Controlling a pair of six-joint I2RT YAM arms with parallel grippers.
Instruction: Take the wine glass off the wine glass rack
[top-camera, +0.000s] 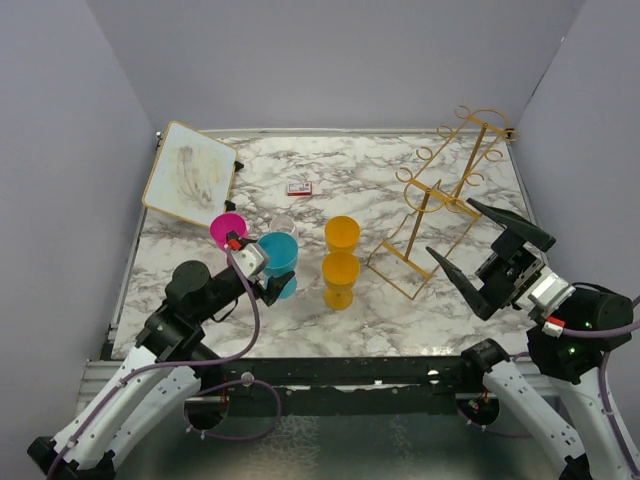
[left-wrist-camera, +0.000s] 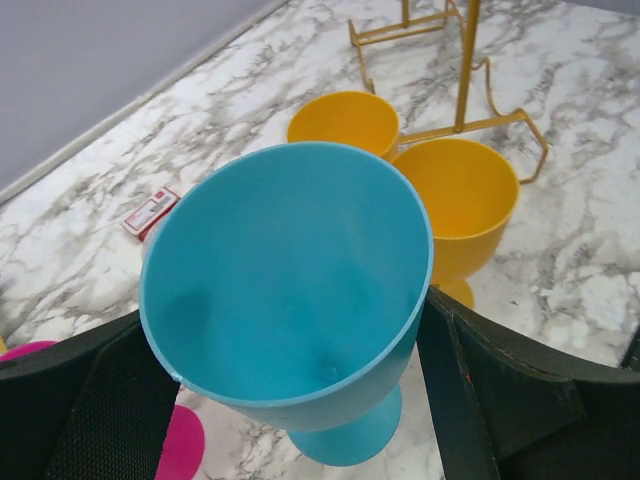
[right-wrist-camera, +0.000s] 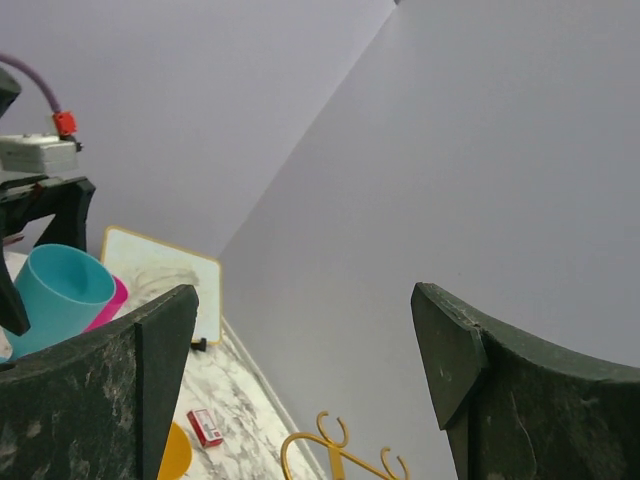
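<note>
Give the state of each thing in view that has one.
wine glass rack: upright, nothing hanging.
blue wine glass: upright.
near orange wine glass: upright, empty.
far orange wine glass: upright, empty.
pink wine glass: upright.
left gripper: open around blue wine glass.
right gripper: open, empty.

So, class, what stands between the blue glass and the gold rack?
A near orange glass and a far orange glass stand between the blue glass and rack, per the top view.
</note>
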